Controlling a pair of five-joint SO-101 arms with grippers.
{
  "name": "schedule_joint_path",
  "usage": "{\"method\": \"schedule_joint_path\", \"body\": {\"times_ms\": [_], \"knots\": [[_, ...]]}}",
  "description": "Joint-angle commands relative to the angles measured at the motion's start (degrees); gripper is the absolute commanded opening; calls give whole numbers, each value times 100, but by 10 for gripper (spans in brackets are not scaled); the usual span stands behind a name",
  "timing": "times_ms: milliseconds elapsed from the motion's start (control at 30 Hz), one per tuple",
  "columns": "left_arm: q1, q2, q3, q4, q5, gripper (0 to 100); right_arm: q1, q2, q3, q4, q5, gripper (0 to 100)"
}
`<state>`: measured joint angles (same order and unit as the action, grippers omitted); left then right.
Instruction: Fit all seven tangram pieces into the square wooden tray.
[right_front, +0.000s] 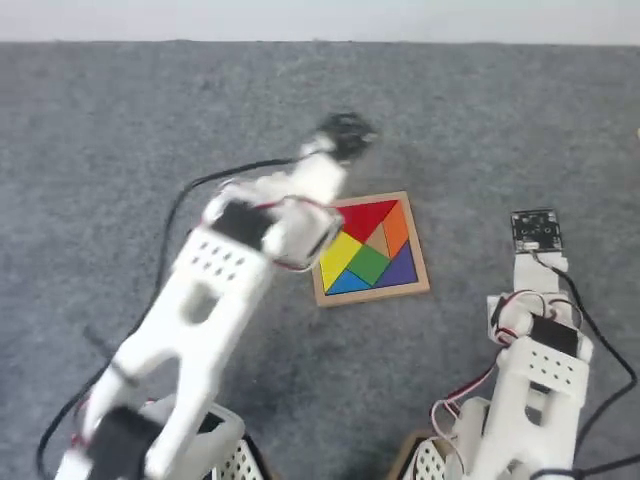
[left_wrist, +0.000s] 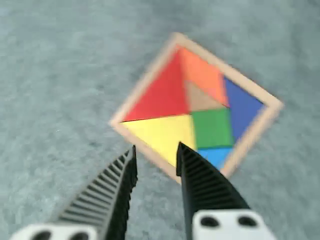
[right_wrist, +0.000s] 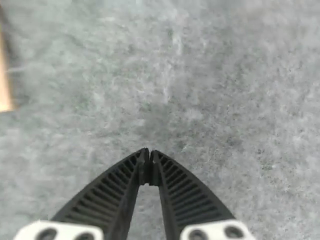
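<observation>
"When you looked along the left arm (right_front: 200, 300), which way did the tray (right_front: 372, 294) lie from the left gripper (left_wrist: 156, 148)?"

"Straight ahead and just below. Its jaws stood a little apart with nothing between them, the tips over the rim beside the yellow piece (left_wrist: 165, 132). The tray sat near the middle of the table (right_front: 120, 120), turned slightly off the table's edges; being square, it offered no long axis to line up with."

"And the right gripper (right_wrist: 149, 151)?"

"Pressed together on nothing, over the grey table toward its right edge, well apart from the tray. The left arm was plainly nearer."

"Anything left to fit?"

"I judged not. The red piece (left_wrist: 162, 95), orange piece (left_wrist: 202, 75), tan piece (left_wrist: 202, 100), green piece (left_wrist: 212, 127), dark blue piece (left_wrist: 242, 105) and light blue piece (left_wrist: 215, 155) lay with the yellow inside the rim, no gap that I could see."

"Any print or labels?"

"None I could read on tray or pieces."
</observation>
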<state>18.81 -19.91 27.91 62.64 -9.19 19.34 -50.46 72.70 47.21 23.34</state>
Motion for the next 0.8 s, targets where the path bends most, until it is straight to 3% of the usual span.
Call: {"method": "schedule_joint_path", "body": {"times_ms": [0,233,500,767], "knots": [[-695,-1257,1719,-1345,281,130,-611,-971,-369,620,-70,8],[-1389,-2277,3011,-1662,290,130,-2255,-2642,-132,1481,-229,7],[-2259,-3736,4866,-2585,-97,130,-2343,-4101,1073,1516,-316,7],[-2295,-5574,6018,-2171,-149,130,-2343,-5385,1855,1991,-299,7]]}}
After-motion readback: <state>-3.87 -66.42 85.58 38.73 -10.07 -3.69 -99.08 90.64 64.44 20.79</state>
